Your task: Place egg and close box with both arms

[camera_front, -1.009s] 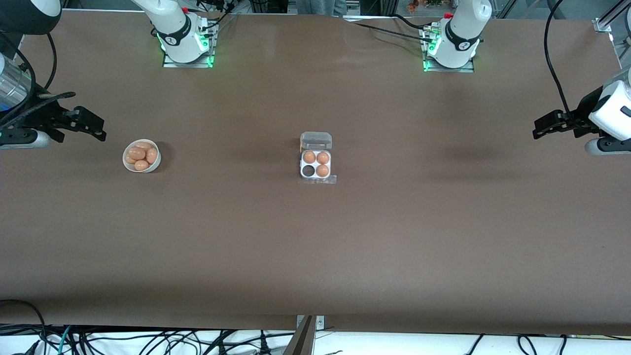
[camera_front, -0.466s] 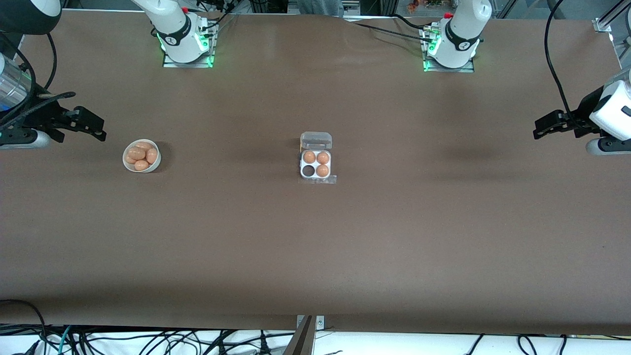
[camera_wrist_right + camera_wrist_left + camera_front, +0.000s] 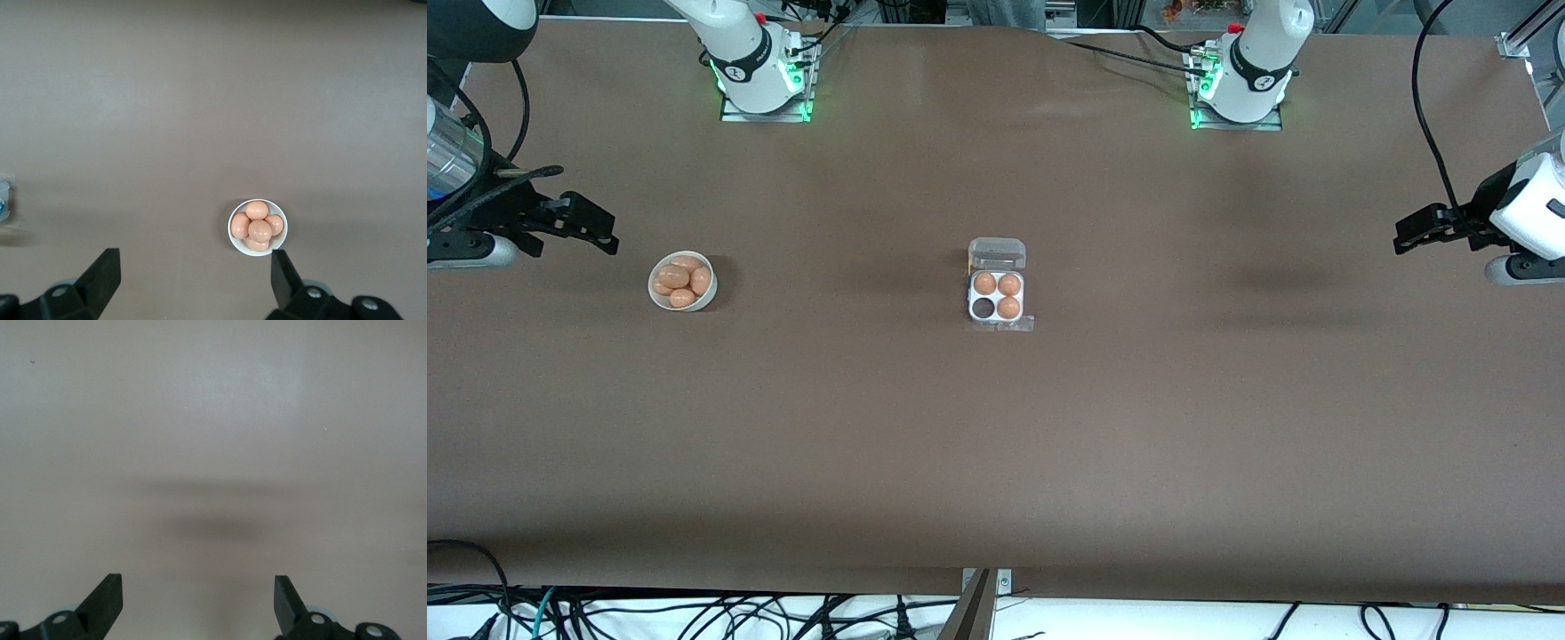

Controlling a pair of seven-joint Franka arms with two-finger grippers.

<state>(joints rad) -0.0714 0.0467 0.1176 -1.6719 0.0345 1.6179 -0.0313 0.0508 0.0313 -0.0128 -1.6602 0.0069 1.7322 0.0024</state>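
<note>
The box (image 3: 971, 298) sits at the table's middle, its clear lid (image 3: 997, 253) lying open on the side toward the robot bases. Three brown eggs (image 3: 1009, 284) fill its cells; one cell (image 3: 983, 308) is empty. More eggs (image 3: 676, 277) lie in a round white bowl (image 3: 651, 288) toward the right arm's end. My right gripper (image 3: 600, 229) is open and empty, up in the air beside that bowl. In the right wrist view the bowl (image 3: 235, 240) of eggs (image 3: 259, 230) lies close to one finger of the open gripper (image 3: 193, 267). My left gripper (image 3: 1405, 233) is open and empty over bare table at the left arm's end.
The left wrist view shows only brown table under the open gripper (image 3: 198, 587). A sliver of the box (image 3: 3, 200) shows at the edge of the right wrist view. The arm bases (image 3: 760, 76) stand along the table's edge farthest from the front camera.
My left gripper has drifted slightly toward the left arm's end of the table. The right arm, the box and the bowl have not moved.
</note>
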